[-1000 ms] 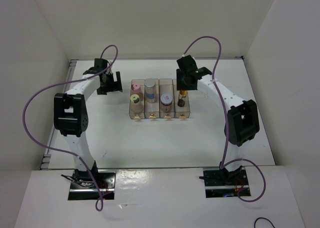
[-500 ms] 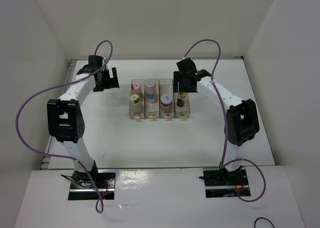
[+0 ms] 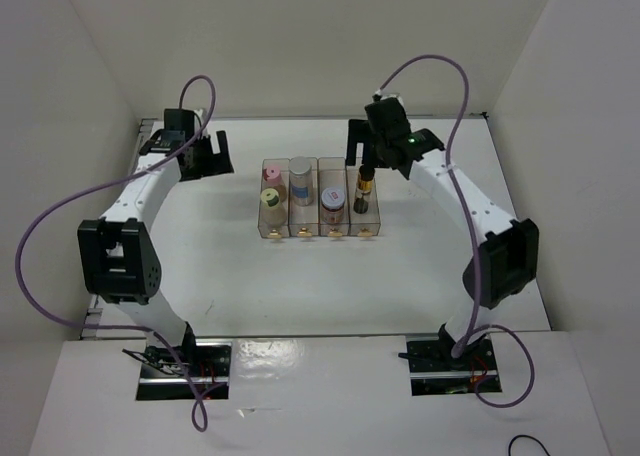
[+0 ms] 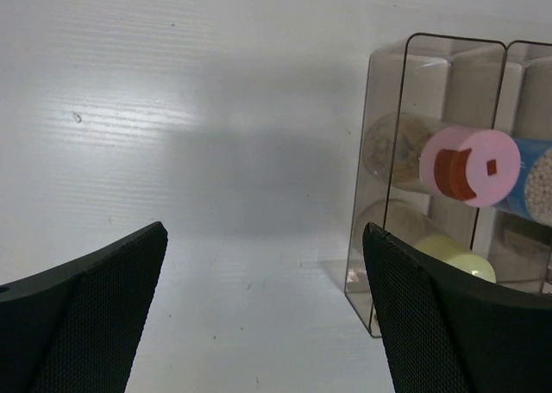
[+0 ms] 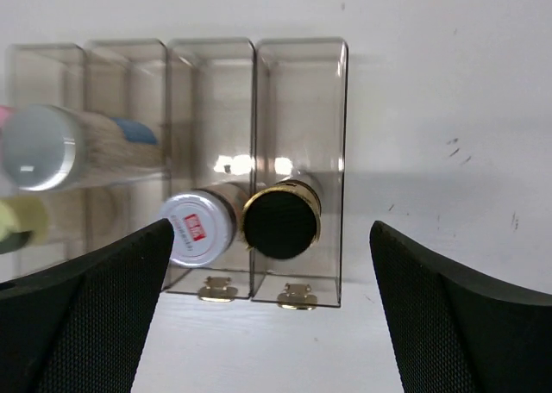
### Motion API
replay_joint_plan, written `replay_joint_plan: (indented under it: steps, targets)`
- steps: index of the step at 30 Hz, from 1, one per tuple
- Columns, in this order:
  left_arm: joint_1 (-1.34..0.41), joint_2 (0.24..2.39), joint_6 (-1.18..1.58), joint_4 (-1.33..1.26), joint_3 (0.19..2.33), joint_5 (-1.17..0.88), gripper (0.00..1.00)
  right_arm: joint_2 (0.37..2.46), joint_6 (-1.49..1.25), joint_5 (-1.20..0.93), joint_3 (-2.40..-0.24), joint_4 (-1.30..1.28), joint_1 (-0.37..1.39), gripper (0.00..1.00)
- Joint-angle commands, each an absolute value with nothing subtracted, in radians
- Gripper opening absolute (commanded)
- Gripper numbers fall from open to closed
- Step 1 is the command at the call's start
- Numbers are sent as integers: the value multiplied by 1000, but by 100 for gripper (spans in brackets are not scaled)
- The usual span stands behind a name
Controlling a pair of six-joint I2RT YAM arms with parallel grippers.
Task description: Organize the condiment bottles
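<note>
A row of four clear bins [image 3: 318, 232] holds the condiment bottles. The pink-capped bottle [image 3: 271, 173] and the pale-yellow-capped one [image 3: 269, 198] share the leftmost bin. The silver-grey-capped bottle [image 3: 301, 168] stands in the second, the short jar with a red-marked white lid [image 3: 333, 195] in the third. The slim dark bottle [image 3: 364, 183] stands upright in the rightmost bin. My right gripper [image 3: 362, 146] hangs open just behind and above it, apart from the bottle [image 5: 281, 220]. My left gripper [image 3: 208, 156] is open and empty, left of the bins; its view shows the pink cap [image 4: 470, 165].
The bins [image 5: 297, 57] have small gold clips along their front edge. White walls enclose the table on three sides. Purple cables loop from both arms. The jar [image 5: 198, 227] sits close beside the dark bottle, with a bin wall between them.
My right gripper went from shut on the slim dark bottle to open and rose off it, leaving it in the rightmost bin. My left arm drew back to the left.
</note>
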State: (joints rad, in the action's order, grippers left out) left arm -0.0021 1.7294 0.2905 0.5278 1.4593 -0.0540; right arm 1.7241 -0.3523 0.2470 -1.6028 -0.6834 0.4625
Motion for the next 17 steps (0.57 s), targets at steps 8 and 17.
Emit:
replay_joint_plan:
  steps: [8,17]
  targets:
    - [21,1354,270,601,1358,-107,100,1310,-407,388,-1579,-603,472,99]
    - [21,1039,249,678,1218,-221,100,1040,-474,307,-1263,-477,419,99]
